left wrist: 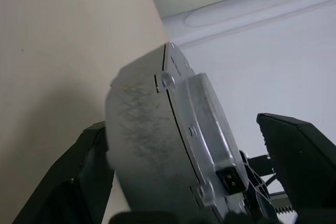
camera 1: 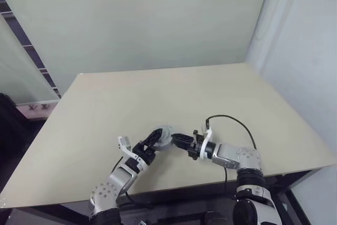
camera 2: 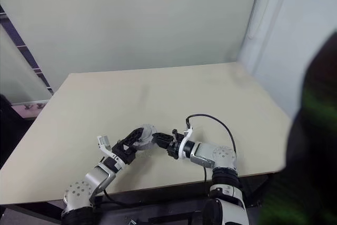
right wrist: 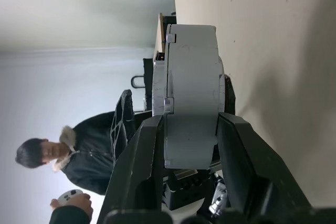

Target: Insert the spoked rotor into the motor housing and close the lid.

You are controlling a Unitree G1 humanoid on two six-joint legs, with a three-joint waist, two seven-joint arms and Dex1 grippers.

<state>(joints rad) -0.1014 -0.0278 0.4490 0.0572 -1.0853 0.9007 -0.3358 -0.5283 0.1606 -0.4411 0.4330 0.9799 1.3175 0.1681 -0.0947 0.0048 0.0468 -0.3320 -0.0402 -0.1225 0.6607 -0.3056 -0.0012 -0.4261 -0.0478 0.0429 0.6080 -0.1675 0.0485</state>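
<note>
Both arms meet low over the near middle of the counter (camera 1: 158, 93), holding one round grey part between them, clear of the surface. This is the housing (right wrist: 190, 93), seemingly with the lid (right wrist: 159, 82) already seated: the right wrist view shows a thick grey cylinder with a thinner disc flush against one face, a seam and small notches along the join. The rotor is not visible; judged to be inside, but that cannot be confirmed.

Right gripper (right wrist: 184, 145): fingers (right wrist: 139, 171) clamp across the assembly's two flat faces, one on the lid side, one on the housing side. That grip looks meant to squeeze lid and housing together.

Left gripper (left wrist: 184, 182): fingers (left wrist: 79, 177) spread wide on either side of the same part. One dark finger sits against the scuffed curved wall, the other stands off from the flat face with a gap showing. So open around it, not gripping. It likely acts as a brace or is coming in for a handover.

Looks: matte light grey metal with dark scuff streaks on the curved wall. The flat face carries a raised rectangular block with a small dark socket and small screws near the rim. No copper windings show, which fits a closed lid.

A person in a dark jacket (right wrist: 89, 150) stands behind, holding a small white controller (right wrist: 69, 196).

Judgement: task near its end, lid being pressed or checked.
</note>
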